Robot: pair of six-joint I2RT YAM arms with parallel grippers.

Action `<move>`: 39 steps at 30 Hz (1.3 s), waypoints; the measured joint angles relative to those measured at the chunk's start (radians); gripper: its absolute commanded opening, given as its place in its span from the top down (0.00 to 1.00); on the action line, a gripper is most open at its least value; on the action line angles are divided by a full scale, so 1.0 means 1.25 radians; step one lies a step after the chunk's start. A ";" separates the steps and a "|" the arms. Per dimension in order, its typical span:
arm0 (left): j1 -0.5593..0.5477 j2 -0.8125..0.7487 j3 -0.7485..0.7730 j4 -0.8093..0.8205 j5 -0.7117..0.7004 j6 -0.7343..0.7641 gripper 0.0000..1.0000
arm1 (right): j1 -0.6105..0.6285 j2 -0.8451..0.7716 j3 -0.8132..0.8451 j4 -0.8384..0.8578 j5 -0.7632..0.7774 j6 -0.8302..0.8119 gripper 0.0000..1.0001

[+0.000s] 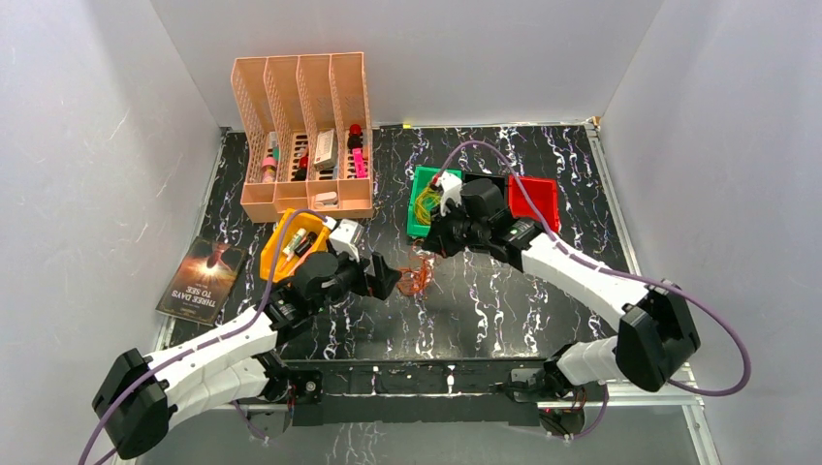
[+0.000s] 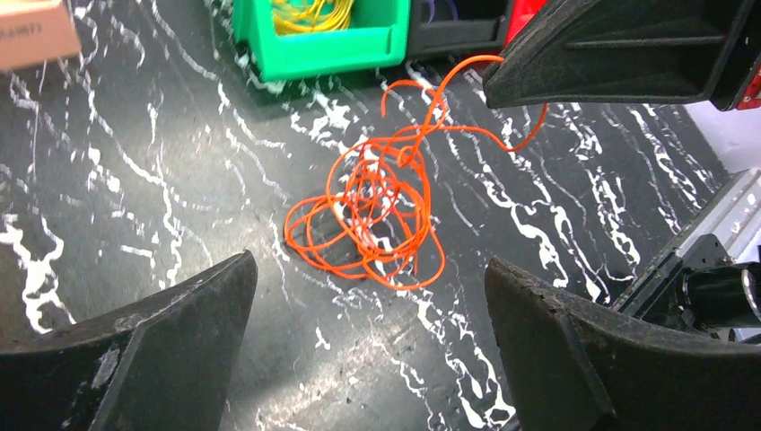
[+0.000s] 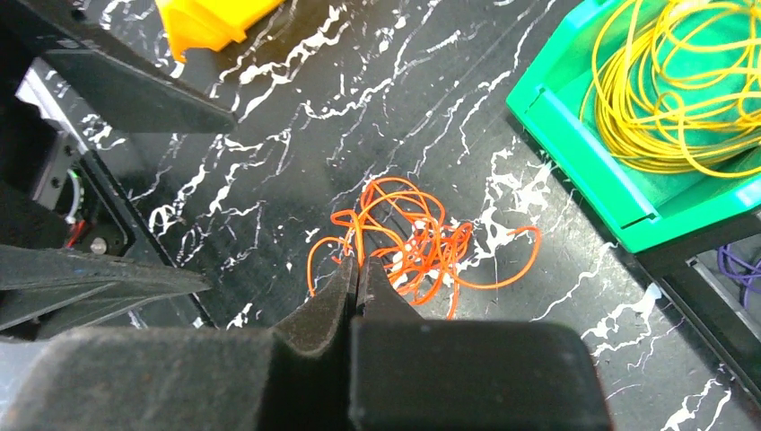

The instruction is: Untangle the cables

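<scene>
The orange cables (image 1: 419,276) lie as a loose tangle (image 2: 377,211) on the black marbled table between both grippers. One strand rises from the orange tangle (image 3: 413,242) into my right gripper (image 3: 357,262), whose jaws are pressed together on it just above the heap. That same right gripper (image 1: 433,247) shows in the left wrist view as a dark finger (image 2: 619,54) over the strand's end. My left gripper (image 2: 366,262) stands wide open just short of the tangle, nothing between its jaws. Yellow cables (image 3: 682,99) are coiled in the green bin (image 3: 574,171). Purple cables (image 3: 740,260) peek from a black bin.
A peach file organizer (image 1: 305,136) with small items stands at the back left. A yellow bin (image 1: 291,242) sits by the left arm, a red bin (image 1: 538,199) behind the right arm beside the black bin (image 1: 419,179). A book (image 1: 202,279) lies at the left edge.
</scene>
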 measured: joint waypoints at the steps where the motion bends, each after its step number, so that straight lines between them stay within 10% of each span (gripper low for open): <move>1: 0.000 0.000 0.000 0.015 0.004 0.011 0.02 | -0.001 -0.012 0.000 -0.001 -0.006 -0.001 1.00; 25: 0.001 0.207 -0.010 0.456 0.160 0.202 0.09 | -0.004 -0.139 0.084 0.004 -0.133 0.155 1.00; 31: 0.001 0.263 0.002 0.507 0.152 0.190 0.27 | -0.004 -0.143 0.100 0.025 -0.159 0.196 1.00; 36: 0.001 0.313 0.016 0.533 0.129 0.160 0.70 | -0.004 -0.157 0.100 0.029 -0.173 0.230 1.00; 39: 0.001 0.341 0.015 0.538 0.127 0.131 0.77 | -0.004 -0.175 0.100 0.034 -0.176 0.245 1.00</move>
